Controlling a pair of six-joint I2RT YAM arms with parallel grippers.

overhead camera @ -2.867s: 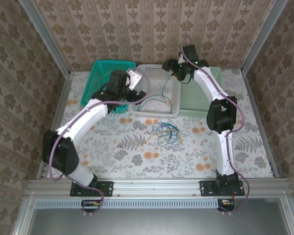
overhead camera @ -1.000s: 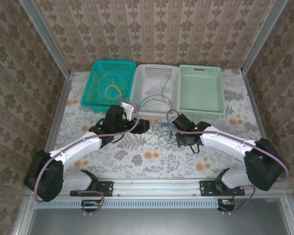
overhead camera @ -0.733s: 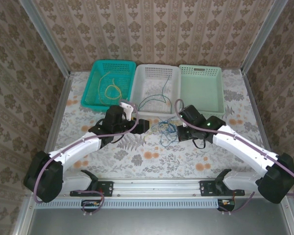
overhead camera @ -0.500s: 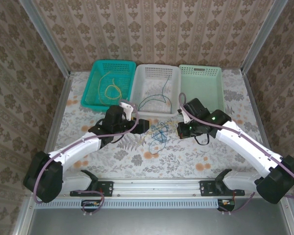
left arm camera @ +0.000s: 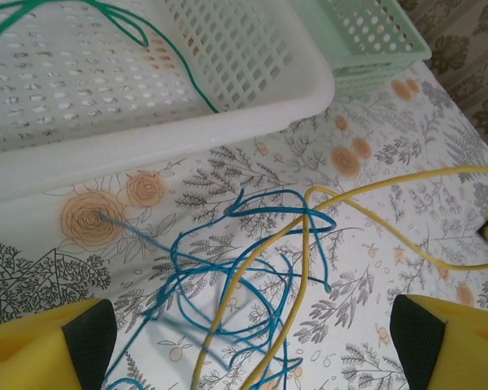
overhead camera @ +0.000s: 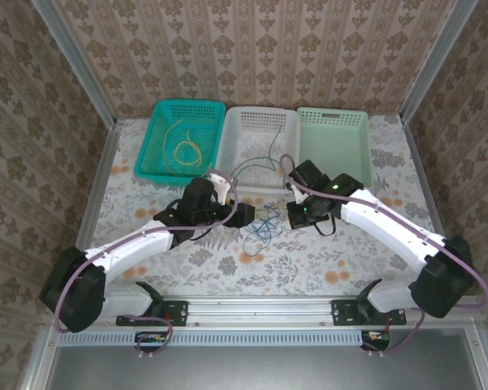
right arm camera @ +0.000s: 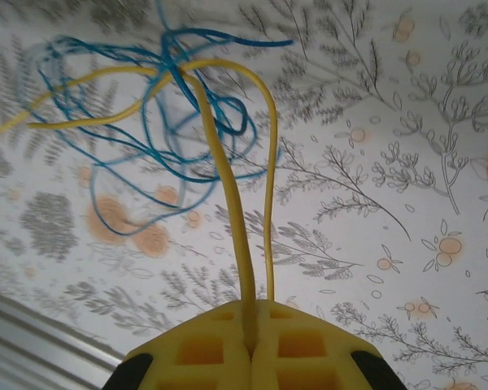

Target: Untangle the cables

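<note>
Yellow-padded, squeezes the right gripper (right arm camera: 250,321) fully together on a yellow cable (right arm camera: 232,195) drawn up from the blue tangle (right arm camera: 171,114). Finds the cables (overhead camera: 264,223) in a loose knot on the flowered table (overhead camera: 350,260), just in front of the white basket (overhead camera: 256,188). Holds the left gripper (left arm camera: 248,337) spread wide over that same knot, gripping nothing.

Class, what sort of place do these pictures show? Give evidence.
Probably a robot lab workcell dressed like a home: left arm and right arm bolted to an aluminium rail, wallpapered panels around the table, three baskets.
</note>
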